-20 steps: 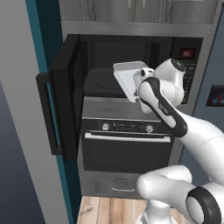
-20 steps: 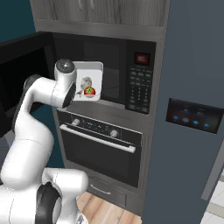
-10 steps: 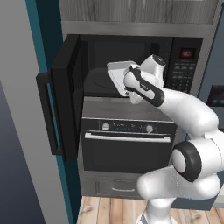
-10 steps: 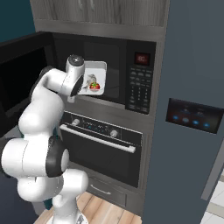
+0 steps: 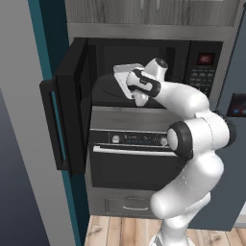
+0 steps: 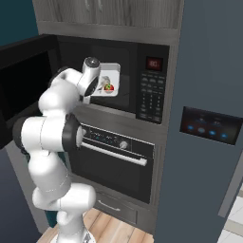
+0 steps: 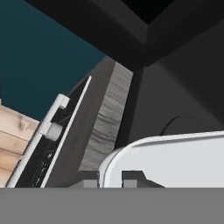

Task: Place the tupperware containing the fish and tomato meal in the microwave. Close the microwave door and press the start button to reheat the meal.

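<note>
- I see the tool (image 7: 109,178) nearly closed, pinching the rim of the box (image 6: 108,84); in the hand view the fingertips (image 7: 131,177) sit either side of the pale edge.
- Box is off any surface, at the mouth of the microwave (image 5: 144,72), tilted so its open face turns toward the right base camera.
- Food (image 6: 109,87) shows inside the box: red tomato bits with a pale piece beside them, low in the tilted box.
- From the left base camera I get the box's open inside, pale grey, just left of the wrist.
- Microwave door (image 5: 69,110) is swung wide open to the left, its handle (image 5: 50,122) on the near edge.
- Keypad (image 6: 151,97) with red display (image 6: 153,63) is on the right of the cavity, well clear of the arm.
- Oven (image 6: 116,159) sits directly below the microwave, door shut, bar handle (image 6: 114,153) across the front.
- Fridge door (image 6: 209,128) with lit panel is to the right.
- Cavity floor under the box looks dark; I can't tell whether the box has crossed the front lip.
</note>
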{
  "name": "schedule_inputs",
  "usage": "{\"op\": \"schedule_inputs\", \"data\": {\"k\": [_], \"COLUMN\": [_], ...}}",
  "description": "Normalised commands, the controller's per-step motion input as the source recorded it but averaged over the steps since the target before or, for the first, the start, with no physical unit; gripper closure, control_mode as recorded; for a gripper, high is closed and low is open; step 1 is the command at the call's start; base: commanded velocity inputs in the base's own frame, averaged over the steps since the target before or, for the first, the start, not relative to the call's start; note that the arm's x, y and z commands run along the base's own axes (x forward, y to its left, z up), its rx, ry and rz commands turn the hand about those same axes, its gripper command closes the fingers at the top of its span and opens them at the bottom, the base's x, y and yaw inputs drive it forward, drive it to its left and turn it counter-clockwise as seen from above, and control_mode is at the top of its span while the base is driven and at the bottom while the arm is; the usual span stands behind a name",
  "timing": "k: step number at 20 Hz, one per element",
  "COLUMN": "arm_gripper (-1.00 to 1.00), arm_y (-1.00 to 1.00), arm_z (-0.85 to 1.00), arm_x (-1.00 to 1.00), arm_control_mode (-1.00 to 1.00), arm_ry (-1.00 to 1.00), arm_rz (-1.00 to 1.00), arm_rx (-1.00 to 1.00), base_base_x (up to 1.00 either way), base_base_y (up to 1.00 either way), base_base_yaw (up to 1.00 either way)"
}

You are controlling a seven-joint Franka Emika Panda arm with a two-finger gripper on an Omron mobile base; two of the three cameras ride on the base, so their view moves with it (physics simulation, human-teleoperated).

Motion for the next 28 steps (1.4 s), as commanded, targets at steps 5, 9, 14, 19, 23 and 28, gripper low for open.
{"op": "schedule_inputs", "data": {"k": [5,9,14,19,23,28], "arm_gripper": [1.00,1.00,1.00,-1.00,-1.00,-1.00], "arm_y": [0.00,0.00,0.00,0.07,0.18,0.44], "arm_z": [-0.21,-0.16,-0.20,-0.15,0.01,-0.05], "arm_x": [0.99,0.76,0.62,0.32,-0.56,-1.00], "arm_control_mode": [-1.00,-1.00,-1.00,-1.00,-1.00,-1.00], "arm_ry": [0.03,0.06,0.03,-0.01,-0.29,-0.46], "arm_rz": [0.00,0.00,0.00,0.00,0.00,0.00], "arm_rx": [-0.01,-0.01,0.00,0.00,-0.07,-0.17], "base_base_x": [0.00,0.00,0.00,0.00,0.00,0.00], "base_base_y": [0.00,0.00,0.00,0.00,0.00,0.00], "base_base_yaw": [0.00,0.00,0.00,0.00,0.00,0.00]}}
